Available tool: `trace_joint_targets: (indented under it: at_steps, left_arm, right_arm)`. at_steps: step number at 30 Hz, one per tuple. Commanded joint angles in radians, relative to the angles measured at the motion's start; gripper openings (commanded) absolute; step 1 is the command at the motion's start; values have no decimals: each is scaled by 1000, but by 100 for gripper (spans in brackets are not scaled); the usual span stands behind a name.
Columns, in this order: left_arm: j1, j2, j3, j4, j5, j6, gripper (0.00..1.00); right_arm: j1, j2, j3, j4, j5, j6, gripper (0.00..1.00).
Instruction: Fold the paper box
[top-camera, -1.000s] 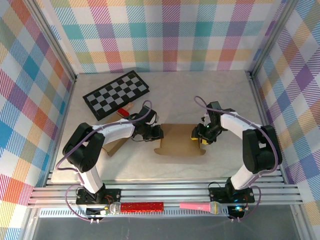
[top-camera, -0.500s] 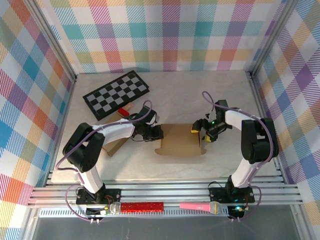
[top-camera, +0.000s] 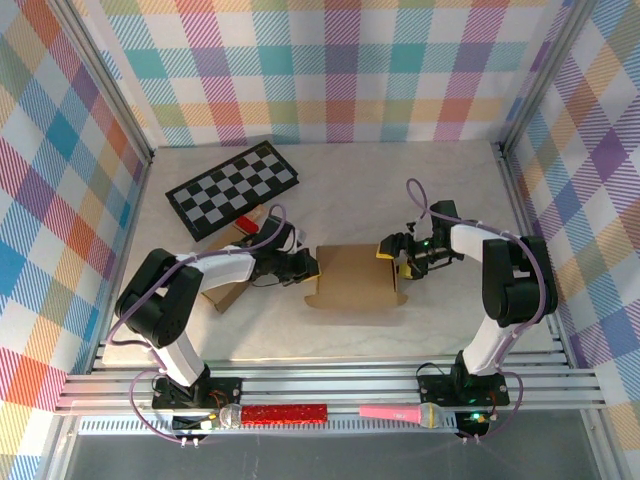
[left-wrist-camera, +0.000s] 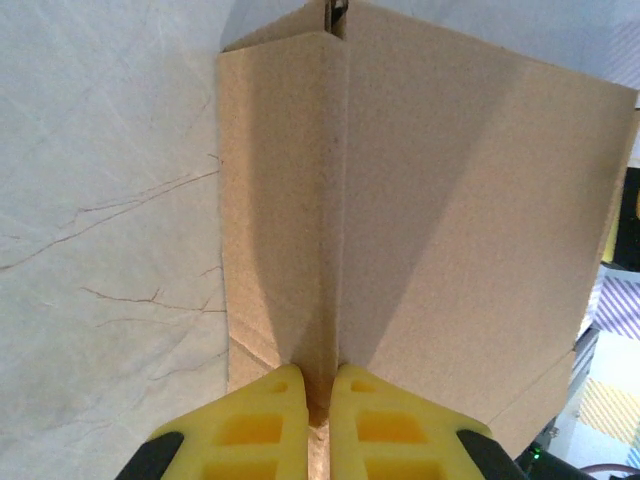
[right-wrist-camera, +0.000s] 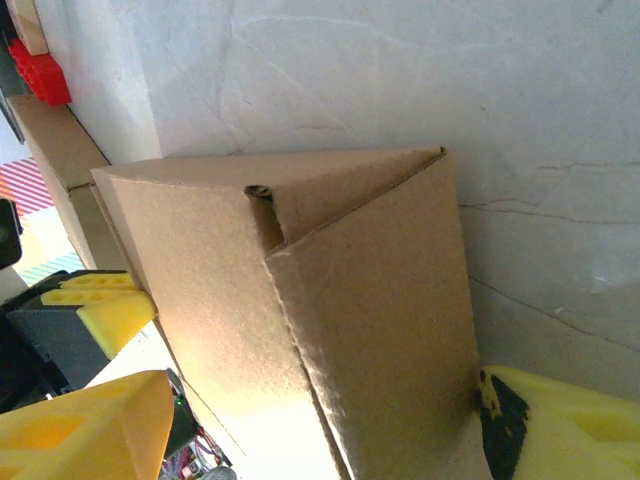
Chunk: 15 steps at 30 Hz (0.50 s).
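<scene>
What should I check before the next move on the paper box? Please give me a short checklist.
1. Left gripper shut on the left fold of the paper box: ok.
2. Right gripper open, one jaw on either side of the right flap: ok.
3. Right fingers touching that flap: cannot tell.
4. Box folded completely: not ok.
5. Chessboard apart from the box: ok.

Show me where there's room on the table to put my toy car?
Bare table lies behind the paper box, between the chessboard and the right wall. Another strip runs in front of the box. Crowded: the middle, where the left gripper and right gripper flank it.
</scene>
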Motion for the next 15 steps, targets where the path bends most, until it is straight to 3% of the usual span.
trace_joint_targets:
  at_steps: [1, 11, 15]
  left_arm:
    - [13, 21, -39, -27, -19, -15, 9]
    - [43, 5, -68, -18, -3, -17, 8]
    - [48, -2, -73, -20, 3, -13, 8]
  right_arm:
    - [17, -30, -21, -23, -7, -16, 79]
    - [16, -133, -45, -83, 128, -34, 83]
    - [17, -122, -61, -40, 42, -36, 85]
